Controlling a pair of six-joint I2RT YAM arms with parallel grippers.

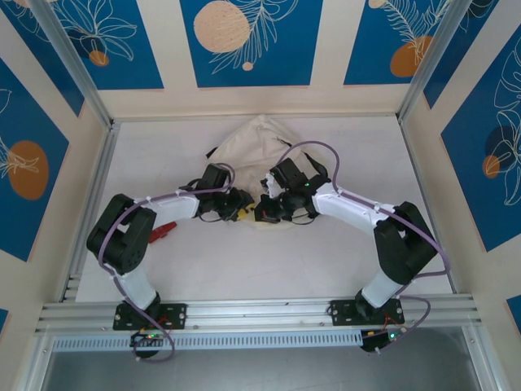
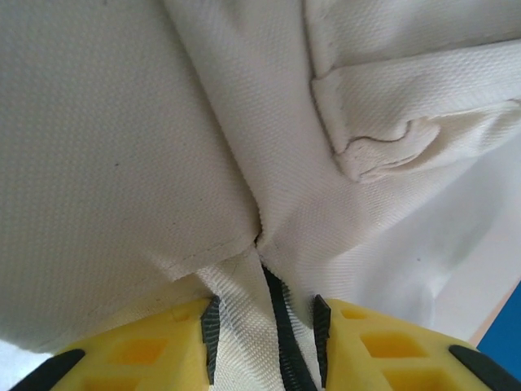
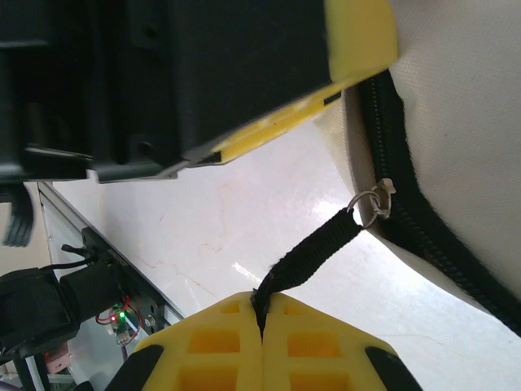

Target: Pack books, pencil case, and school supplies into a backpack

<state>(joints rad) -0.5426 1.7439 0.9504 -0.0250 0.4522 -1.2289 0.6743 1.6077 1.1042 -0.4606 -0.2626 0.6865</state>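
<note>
While clamping the zipper pull [image 3: 313, 244] in the closed right pincer [image 3: 262, 303], seemingly unzipping the twelve-o'clock backpack [image 1: 256, 134], with the part-open left pincer [image 2: 266, 319] straddling it, hold uncertain; next needing a steady pull.

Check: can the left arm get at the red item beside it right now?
Probably not straight away. The left arm has its jaws around a fold of the backpack; it would need to back off first. The red item itself lies in the open on the table, close to the forearm.
</note>
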